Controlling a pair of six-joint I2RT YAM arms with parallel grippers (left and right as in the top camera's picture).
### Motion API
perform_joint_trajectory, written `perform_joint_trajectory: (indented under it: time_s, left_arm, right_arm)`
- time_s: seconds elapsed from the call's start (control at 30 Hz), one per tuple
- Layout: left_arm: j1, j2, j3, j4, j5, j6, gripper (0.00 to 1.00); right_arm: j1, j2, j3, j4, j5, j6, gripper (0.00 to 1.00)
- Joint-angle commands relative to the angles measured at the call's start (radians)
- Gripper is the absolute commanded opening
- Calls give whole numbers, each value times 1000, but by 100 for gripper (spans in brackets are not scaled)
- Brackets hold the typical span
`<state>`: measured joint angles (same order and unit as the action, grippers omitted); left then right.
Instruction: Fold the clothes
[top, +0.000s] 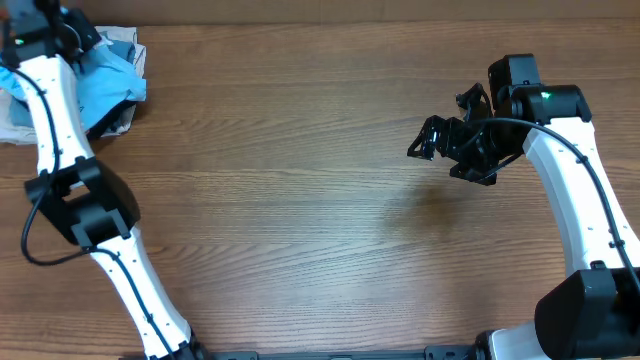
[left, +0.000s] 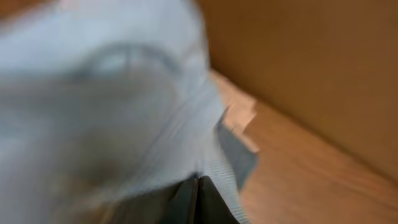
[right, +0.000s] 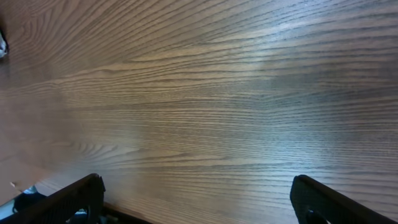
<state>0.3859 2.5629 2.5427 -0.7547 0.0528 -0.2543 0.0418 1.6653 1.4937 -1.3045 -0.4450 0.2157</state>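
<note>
You are nearly done: your left jaws look pinched shut on the folded sky-blue t-shirt (top: 108, 75), held at the far left corner of the table (top: 300, 220), your right jaws hang wide apart above its right side, and only laying the shirt on the stack remains.

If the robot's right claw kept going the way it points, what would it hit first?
Most likely the bare wooden table. The right gripper is open, and its own camera shows only wood grain ahead, with nothing in between.
</note>
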Motion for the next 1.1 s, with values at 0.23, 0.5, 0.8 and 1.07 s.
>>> perform_joint_trajectory:
  time_s: [0.23,0.5,0.8,1.07]
  left_arm:
    - [29,14,45,-2,-34,30,20]
    - [26,-158,79,-13,14,29,89]
    - [26,-404,79,-65,82,-68,100]
    - [26,-585,79,-195,292,-68,100]
  right_arm:
    - [4,-3,-2,-10,-1,-6,100]
    - [4,-3,-2,-13,0,7,100]
    - [2,-6,82,-44,-2,47,100]
    - [2,-39,179,-140,-7,47,100]
